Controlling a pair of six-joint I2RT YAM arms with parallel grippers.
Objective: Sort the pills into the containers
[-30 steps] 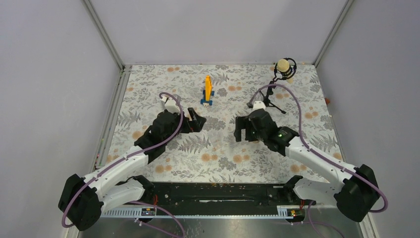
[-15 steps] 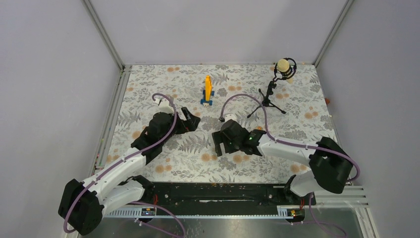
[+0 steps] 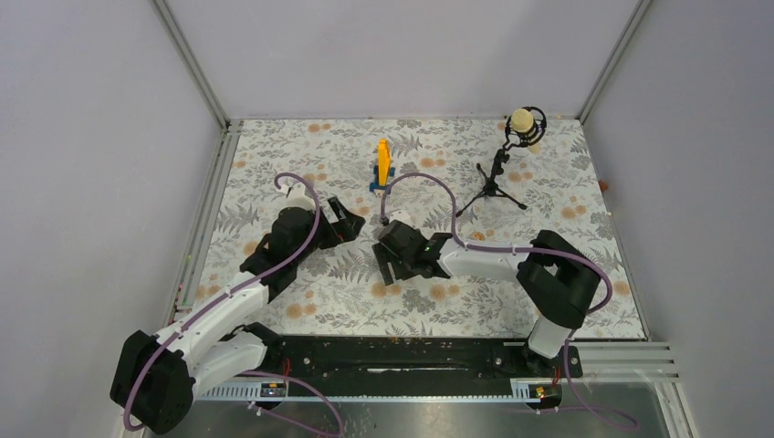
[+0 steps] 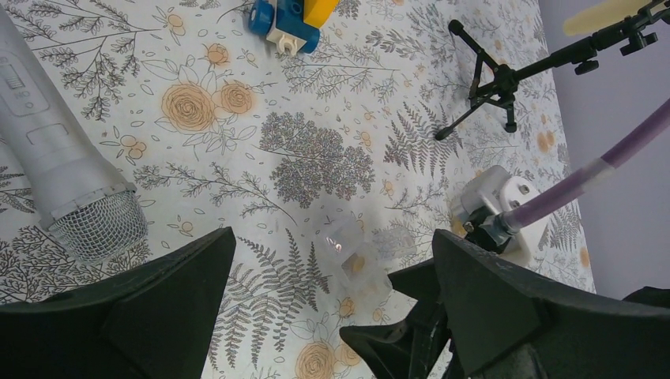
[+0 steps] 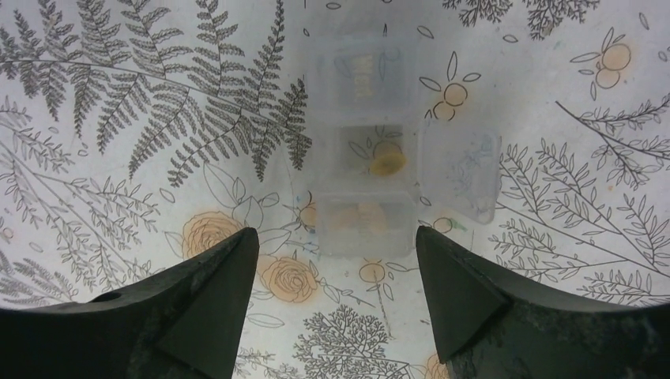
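Floral tablecloth (image 3: 274, 146) bears clear containers (image 5: 362, 134) beneath right tool (image 5: 336, 234) (spread apart, like left tool (image 4: 332, 238)).

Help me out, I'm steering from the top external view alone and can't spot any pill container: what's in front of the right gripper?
Observer: A clear pill box with three compartments in a row shows between the open fingers of the right gripper.
Operator: Anything in it?
Observer: A yellow oval pill sits in the middle compartment.
Operator: Lids?
Observer: One lid is flipped open to the side.
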